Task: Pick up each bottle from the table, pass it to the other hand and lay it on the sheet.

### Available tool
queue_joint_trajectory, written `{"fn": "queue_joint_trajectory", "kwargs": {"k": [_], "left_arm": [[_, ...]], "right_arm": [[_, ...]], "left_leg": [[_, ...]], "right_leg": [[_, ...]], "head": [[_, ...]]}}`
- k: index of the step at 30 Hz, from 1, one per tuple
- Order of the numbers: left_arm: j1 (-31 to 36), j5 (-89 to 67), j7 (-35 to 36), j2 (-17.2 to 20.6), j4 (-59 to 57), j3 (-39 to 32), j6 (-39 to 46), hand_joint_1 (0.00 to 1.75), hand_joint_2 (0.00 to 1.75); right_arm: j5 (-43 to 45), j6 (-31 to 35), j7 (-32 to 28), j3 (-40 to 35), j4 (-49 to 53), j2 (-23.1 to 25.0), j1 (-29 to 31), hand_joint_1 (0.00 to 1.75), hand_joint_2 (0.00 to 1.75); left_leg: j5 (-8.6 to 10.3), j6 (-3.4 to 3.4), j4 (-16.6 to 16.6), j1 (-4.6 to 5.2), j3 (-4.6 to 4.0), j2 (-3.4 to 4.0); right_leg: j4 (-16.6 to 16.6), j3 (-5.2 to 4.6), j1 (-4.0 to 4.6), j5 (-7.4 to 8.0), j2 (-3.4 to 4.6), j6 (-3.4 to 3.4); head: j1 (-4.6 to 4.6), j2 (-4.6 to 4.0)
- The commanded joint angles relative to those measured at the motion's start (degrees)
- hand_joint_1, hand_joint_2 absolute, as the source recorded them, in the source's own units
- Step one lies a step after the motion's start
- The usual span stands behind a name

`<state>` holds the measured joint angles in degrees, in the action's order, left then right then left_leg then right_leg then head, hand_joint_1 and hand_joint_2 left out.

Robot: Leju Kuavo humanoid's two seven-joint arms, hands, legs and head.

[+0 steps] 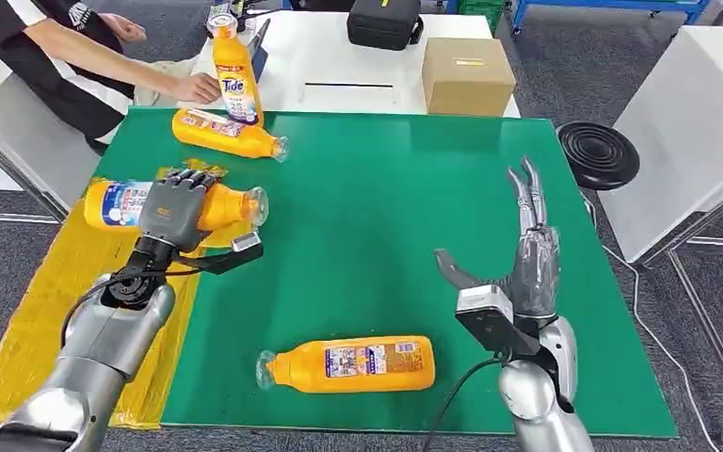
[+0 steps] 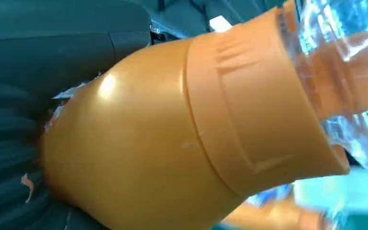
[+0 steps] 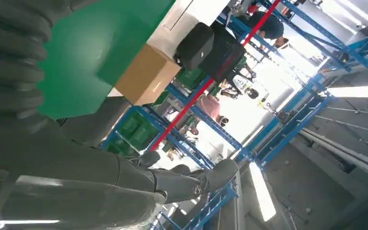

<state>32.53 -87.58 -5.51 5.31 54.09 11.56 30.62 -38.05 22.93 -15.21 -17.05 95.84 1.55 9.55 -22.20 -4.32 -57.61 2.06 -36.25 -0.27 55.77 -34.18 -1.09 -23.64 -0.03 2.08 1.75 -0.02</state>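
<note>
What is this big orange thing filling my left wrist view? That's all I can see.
Observer: An orange plastic detergent bottle, lying sideways, gripped by the robot's left hand over the edge of the yellow sheet.
Operator: Are there more bottles?
Observer: Yes, another orange bottle lies on the green mat near the robot.
Operator: What is the other hand doing?
Observer: The right hand is held over the mat, fingers apart, holding nothing.
Operator: Anyone around?
Observer: A person's hand is beside an upright orange Tide bottle at the far edge.
</note>
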Motion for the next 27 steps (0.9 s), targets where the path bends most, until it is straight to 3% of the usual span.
{"fn": "queue_joint_trajectory", "kwargs": {"k": [1,6,19,20,24,25,27], "left_arm": [[6.58,-2.04,5.64,1.53,-17.45,-2.30,-7.87,1.75,1.75],[9.21,-2.42,8.37,1.56,-24.49,-4.63,-16.75,1.75,1.75],[10.79,-1.51,8.32,2.14,-30.10,-6.52,-23.85,1.75,1.75],[10.74,-1.37,8.21,2.28,-30.35,-6.69,-24.37,0.86,1.75],[10.57,-1.32,8.26,2.29,-30.29,-6.73,-24.27,0.86,1.75],[10.57,-1.24,8.17,2.20,-30.33,-6.81,-24.81,0.00,1.75],[10.46,-1.14,8.11,2.19,-30.46,-6.83,-25.88,0.00,1.75]], "right_arm": [[-0.50,-1.67,1.21,2.02,-1.19,0.46,0.22,0.00,1.75],[-1.98,-2.98,2.10,2.54,-2.85,1.72,1.31,0.00,1.75],[-2.99,-4.44,2.72,2.71,-5.65,2.66,2.73,0.00,1.75],[-3.06,-4.73,2.78,2.58,-5.99,2.64,2.98,0.00,1.75],[-3.05,-4.72,2.78,2.56,-6.17,2.71,3.10,0.00,1.75],[-3.11,-4.87,2.83,2.50,-6.18,2.62,3.11,0.00,1.75],[-3.18,-5.03,2.91,2.40,-6.39,2.57,3.22,0.00,1.75]], "left_leg": [[-0.04,0.37,0.02,-0.11,0.18,-0.05],[-0.04,0.38,0.04,-0.12,0.18,0.05],[-0.04,0.49,0.05,-0.18,0.26,0.06],[-0.03,0.49,0.07,-0.17,0.27,0.09],[-0.02,0.45,0.10,-0.14,0.26,0.17],[0.00,0.37,0.09,-0.11,0.20,0.11],[0.00,0.30,0.06,-0.09,0.14,0.07]], "right_leg": [[-0.06,0.21,0.08,-0.03,-0.06,-0.15],[-0.08,0.20,0.09,0.01,0.05,-0.16],[-0.11,0.32,0.11,0.00,0.07,-0.19],[-0.12,0.32,0.09,0.02,0.10,-0.19],[-0.11,0.31,0.07,0.04,0.18,-0.18],[-0.08,0.25,0.05,0.03,0.12,-0.15],[-0.05,0.20,0.04,0.02,0.08,-0.12]], "head": [[0.00,0.00],[0.00,0.00],[-0.02,0.00],[-0.02,0.00],[-0.02,0.00],[-0.04,0.00],[-0.02,0.00]]}}
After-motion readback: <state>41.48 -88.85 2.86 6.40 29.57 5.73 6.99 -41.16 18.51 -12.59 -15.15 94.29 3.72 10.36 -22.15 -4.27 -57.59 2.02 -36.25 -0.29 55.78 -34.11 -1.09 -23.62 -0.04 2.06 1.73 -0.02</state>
